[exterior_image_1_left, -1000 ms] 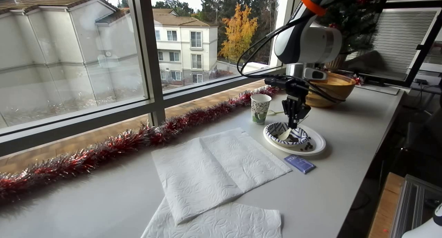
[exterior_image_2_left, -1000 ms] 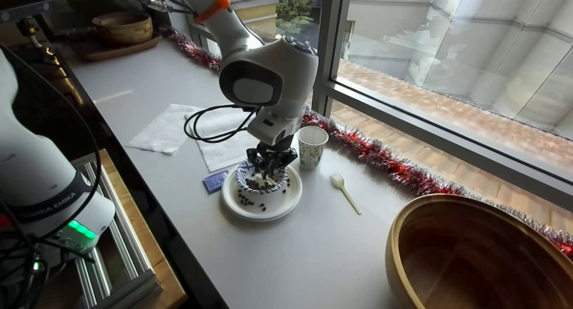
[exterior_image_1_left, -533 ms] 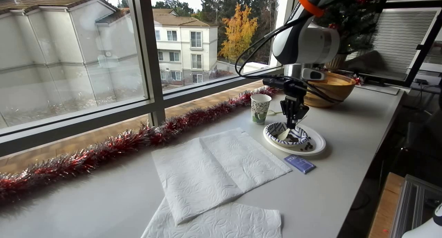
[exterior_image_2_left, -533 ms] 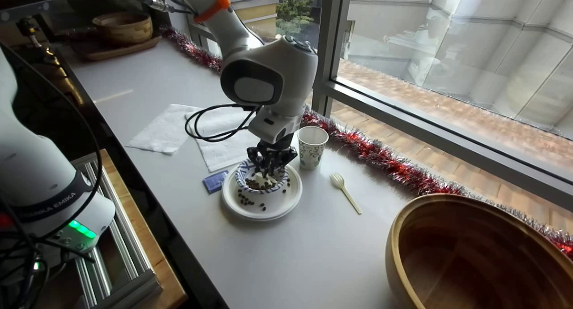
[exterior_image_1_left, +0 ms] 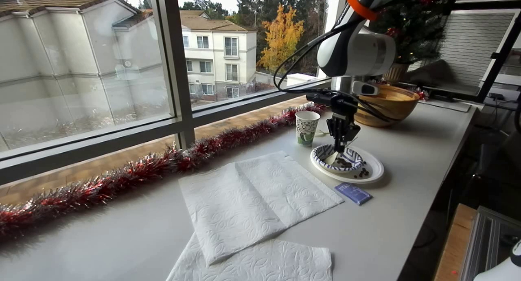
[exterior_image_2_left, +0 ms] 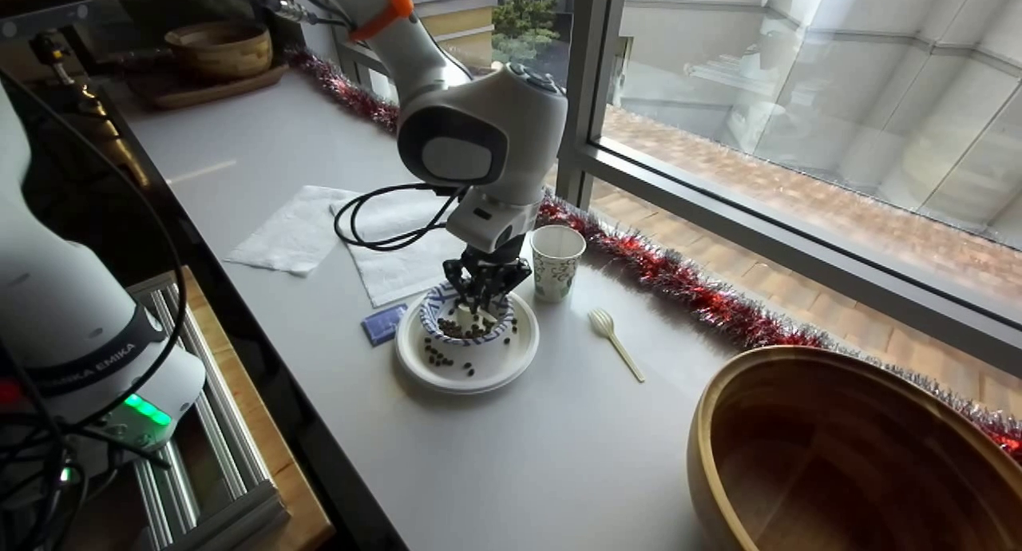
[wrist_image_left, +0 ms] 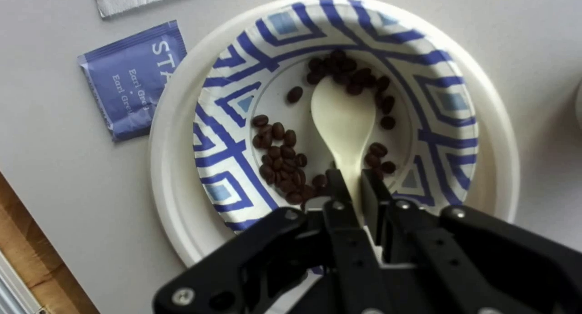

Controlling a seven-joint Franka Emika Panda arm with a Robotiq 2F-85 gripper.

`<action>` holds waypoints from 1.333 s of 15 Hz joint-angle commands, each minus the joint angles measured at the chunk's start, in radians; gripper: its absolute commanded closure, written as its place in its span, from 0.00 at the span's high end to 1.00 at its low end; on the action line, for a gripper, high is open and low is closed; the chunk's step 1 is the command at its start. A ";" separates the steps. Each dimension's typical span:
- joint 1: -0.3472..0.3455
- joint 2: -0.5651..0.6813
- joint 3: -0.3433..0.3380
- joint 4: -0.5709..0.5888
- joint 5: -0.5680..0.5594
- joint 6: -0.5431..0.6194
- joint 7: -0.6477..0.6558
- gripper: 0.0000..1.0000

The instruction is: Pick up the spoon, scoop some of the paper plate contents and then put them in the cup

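My gripper [wrist_image_left: 354, 182] is shut on the handle of the pale cream spoon [wrist_image_left: 343, 111]. The spoon is tilted, with its head low among dark brown beans [wrist_image_left: 282, 164] in a blue-and-white patterned bowl [wrist_image_left: 223, 123]. No beans show on the spoon's head; I cannot tell whether it touches the bowl's floor. The bowl stands on the white paper plate [wrist_image_left: 166, 186], where several beans lie loose [exterior_image_2_left: 439, 358]. In both exterior views the gripper [exterior_image_1_left: 340, 149] [exterior_image_2_left: 477, 303] is just above the bowl. The patterned cup [exterior_image_1_left: 308, 130] [exterior_image_2_left: 556, 267] stands upright beside the plate, on the window side.
A blue tea packet [wrist_image_left: 132, 79] lies by the plate. White paper towels [exterior_image_1_left: 260, 195] lie near it. A cream fork [exterior_image_2_left: 615, 343] lies past the cup. A large wooden bowl [exterior_image_2_left: 711, 455] stands farther along. Tinsel [exterior_image_1_left: 228, 144] runs along the window.
My gripper and the spoon have shifted slightly, leftward in an exterior view, with the spoon's head sliding across the patterned bowl. The plate, bowl and cup have not moved.
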 commanded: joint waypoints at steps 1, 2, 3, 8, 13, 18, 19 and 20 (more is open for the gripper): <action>-0.010 0.023 0.023 0.008 0.047 0.037 -0.046 0.03; -0.015 0.025 0.030 0.007 0.061 0.049 -0.070 0.03; -0.019 0.029 0.035 0.009 0.075 0.052 -0.089 0.03; -0.047 0.048 0.051 0.017 0.154 0.049 -0.237 0.03; -0.086 0.067 0.069 0.038 0.263 -0.001 -0.396 0.03; -0.106 0.097 0.078 0.061 0.346 -0.037 -0.527 0.03; -0.106 0.101 0.078 0.064 0.355 -0.041 -0.545 0.03; -0.107 0.105 0.078 0.069 0.361 -0.049 -0.564 0.03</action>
